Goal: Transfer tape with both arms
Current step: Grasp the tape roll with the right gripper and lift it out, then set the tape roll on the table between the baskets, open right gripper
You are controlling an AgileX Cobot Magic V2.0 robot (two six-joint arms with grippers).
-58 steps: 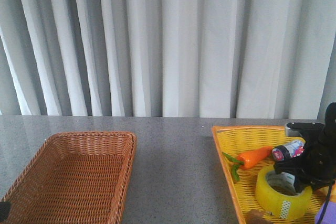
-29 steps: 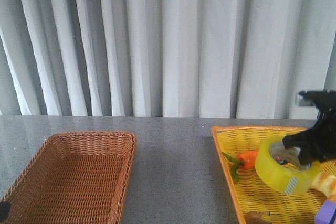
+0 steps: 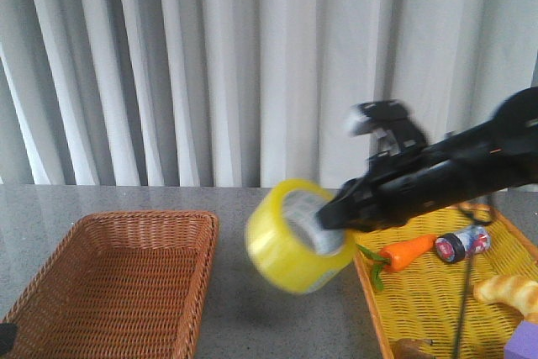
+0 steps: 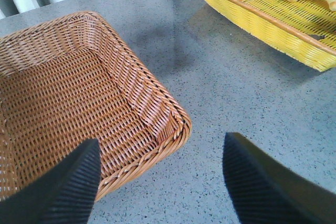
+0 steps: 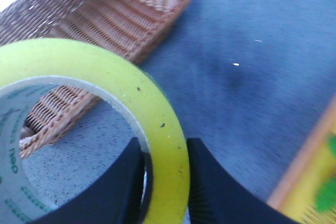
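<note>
Above the table point(image 3: 277, 308), right jaws point(image 5: 164, 182) pinch one tape point(image 3: 296, 236) roll's wall; left jaws point(image 4: 157, 182) spread, empty, near one wicker basket point(image 4: 131, 98).

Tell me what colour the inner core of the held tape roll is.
White, inside the translucent yellow tape roll; the right wrist view shows it best, with green print.

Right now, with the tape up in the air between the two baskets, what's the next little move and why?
Probably open the right gripper to let the tape go onto the table. The right gripper pinches the roll's wall and holds it above the bare table between the yellow tray and the wicker basket, while the left fingers hang open and empty near the basket's corner.
</note>
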